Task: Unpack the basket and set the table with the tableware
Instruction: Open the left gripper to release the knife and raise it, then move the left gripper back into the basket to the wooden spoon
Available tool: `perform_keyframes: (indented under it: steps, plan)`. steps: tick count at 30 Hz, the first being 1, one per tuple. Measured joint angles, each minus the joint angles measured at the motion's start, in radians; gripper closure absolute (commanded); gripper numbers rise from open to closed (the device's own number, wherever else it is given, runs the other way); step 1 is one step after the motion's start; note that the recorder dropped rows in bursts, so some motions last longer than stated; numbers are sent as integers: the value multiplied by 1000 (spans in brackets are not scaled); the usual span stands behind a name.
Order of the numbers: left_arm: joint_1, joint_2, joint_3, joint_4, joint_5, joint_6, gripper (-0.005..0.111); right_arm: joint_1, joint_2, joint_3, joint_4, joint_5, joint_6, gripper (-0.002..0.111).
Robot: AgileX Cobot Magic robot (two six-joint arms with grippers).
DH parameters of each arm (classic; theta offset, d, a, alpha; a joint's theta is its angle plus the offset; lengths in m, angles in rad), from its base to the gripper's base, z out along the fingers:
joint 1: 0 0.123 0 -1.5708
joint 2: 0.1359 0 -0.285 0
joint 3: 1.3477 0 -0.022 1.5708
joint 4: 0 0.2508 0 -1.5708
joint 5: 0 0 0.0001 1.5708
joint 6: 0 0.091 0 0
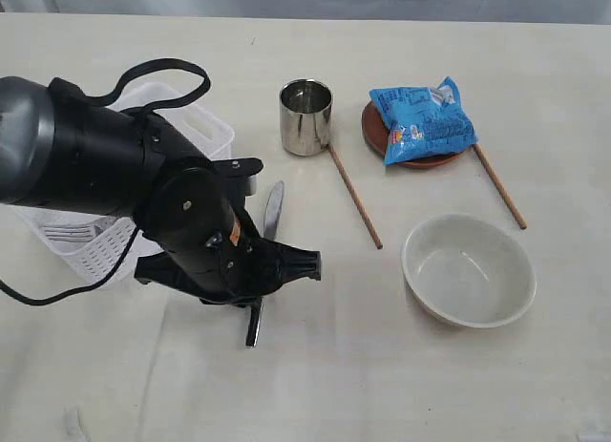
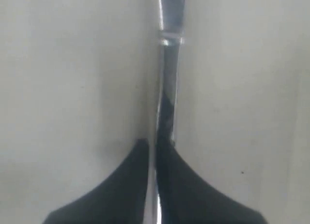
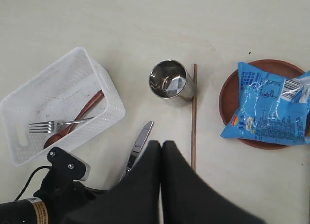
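My left gripper (image 2: 156,145) is nearly shut and empty, just above the handle of the steel knife (image 2: 169,88), which lies on the table (image 1: 315,385) with its blade (image 1: 273,209) pointing toward the cup. The left arm hides the fingers in the exterior view. The white basket (image 3: 58,88) at the left holds a fork (image 3: 53,125) and a dark wooden spoon (image 3: 80,115). Out on the table are the steel cup (image 1: 305,117), two chopsticks (image 1: 355,196) (image 1: 499,186), the off-white bowl (image 1: 468,268) and the brown plate (image 1: 374,127). My right gripper (image 3: 161,144) is shut and empty, high above the table.
A blue snack bag (image 1: 422,122) lies on the brown plate. The bulky left arm (image 1: 115,165) and its cable cover part of the basket. The bowl stands near the front right, with one chopstick on each side of the plate.
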Motion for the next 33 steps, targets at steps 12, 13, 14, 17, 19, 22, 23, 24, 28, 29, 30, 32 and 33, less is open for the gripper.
perform_keyframes:
  steps: [12,13,14,17,19,22,23,24,28,29,30,32,33]
  plan:
    - [147,-187,-10,119,226,109,70,0,0,0,0,0,0,109]
    - [161,-219,-16,119,244,145,70,0,0,0,0,0,0,109]
    - [168,-241,-21,121,251,168,70,0,0,0,0,0,-2,109]
    - [191,-318,-53,128,266,219,69,0,0,0,0,0,-4,109]
    - [215,-359,-78,136,283,229,64,0,0,0,0,0,-4,109]
    - [281,-378,-129,159,342,261,56,0,0,0,0,0,-4,109]
    - [308,-378,-141,161,362,279,55,0,0,0,0,0,-4,109]
    - [336,-374,-154,163,388,305,55,0,0,0,0,0,-4,109]
    - [434,-323,-179,122,473,428,56,0,0,0,0,0,-4,109]
    - [457,-303,-179,99,485,459,56,0,0,0,0,0,-4,109]
    - [477,-281,-179,73,490,488,56,0,0,0,0,0,-4,109]
    - [498,-241,-179,36,483,536,56,0,0,0,0,0,-4,109]
    - [501,-221,-179,25,469,553,56,0,0,0,0,0,-4,109]
